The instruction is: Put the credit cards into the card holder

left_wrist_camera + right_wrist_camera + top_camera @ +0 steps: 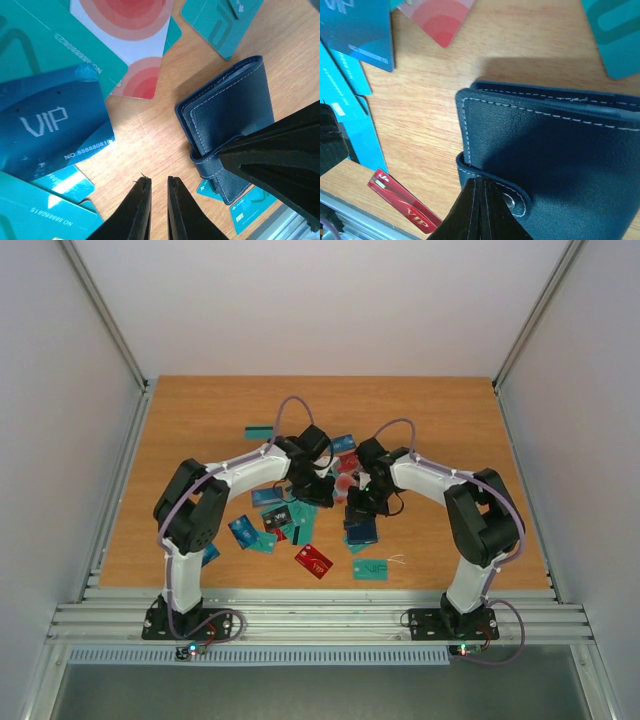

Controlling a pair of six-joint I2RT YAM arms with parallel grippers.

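The navy card holder [545,145] lies closed on the wooden table, its clasp tab [520,196] wrapped round the left edge. My right gripper [481,180] is shut, its tips pressed against that tab; whether the tab is pinched does not show. From above, the right gripper [357,515] sits over the card holder [364,531]. My left gripper [159,181] hovers over bare wood just left of the card holder [230,115], almost shut, with a thin empty slit between its fingers. Credit cards lie scattered: a blue VIP card [50,125], teal cards [215,22] and a red card [402,202].
A white card with red circles [132,30] lies among the teal ones. More cards spread left of the arms [243,531], and a red card [314,560] and a teal card [370,569] lie near the front. The metal rail [320,615] borders the table's near edge.
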